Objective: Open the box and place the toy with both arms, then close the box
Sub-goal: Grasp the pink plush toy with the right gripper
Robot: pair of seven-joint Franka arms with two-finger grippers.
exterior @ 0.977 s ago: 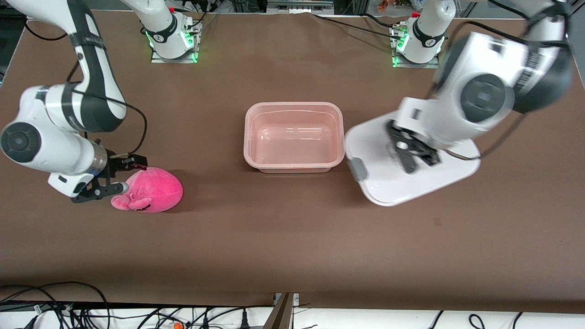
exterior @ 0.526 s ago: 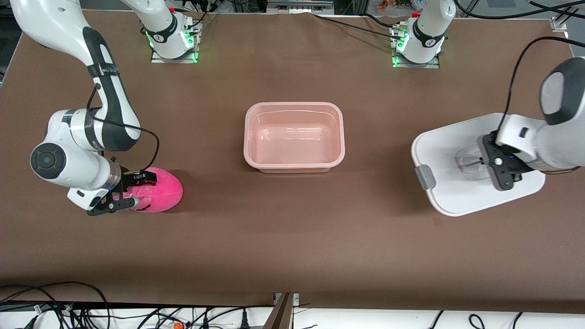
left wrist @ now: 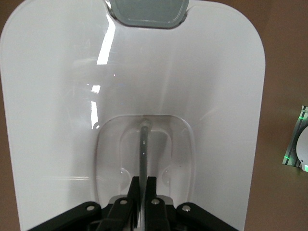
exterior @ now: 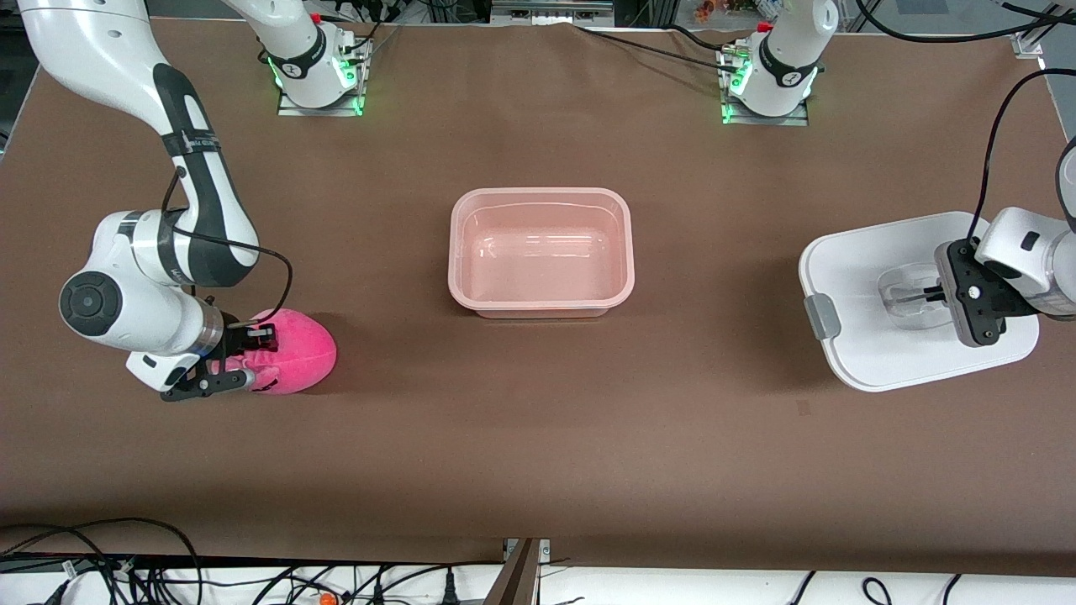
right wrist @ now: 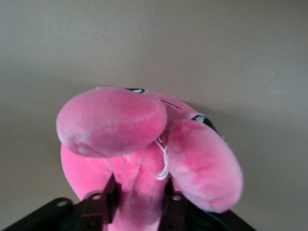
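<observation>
The box point(exterior: 540, 252), its translucent pale pink base uncovered and nothing inside, sits on the brown bench point(exterior: 538, 437) about midway between the two arms' ends. Its white lid point(exterior: 874, 336) is at the left arm's end of the bench, well apart from the base, with one grey side clip point(exterior: 821, 317) on the edge facing the base. The left gripper point(exterior: 929, 294) is at the lid's clear recessed centre handle point(left wrist: 143, 149), and the left wrist view shows its fingers point(left wrist: 150, 185) pinched tight on the thin handle bar; whether the lid rests on the bench or hangs just above it I cannot tell. The toy point(exterior: 290, 351), a round hot-pink plush, lies on the bench at the right arm's end, nearer to the front camera than the box and well apart from it. The right gripper point(exterior: 239, 357) is down at the toy, its fingers point(right wrist: 107, 197) narrowed onto a fold of pink plush between two lighter flaps, as the right wrist view shows.
</observation>
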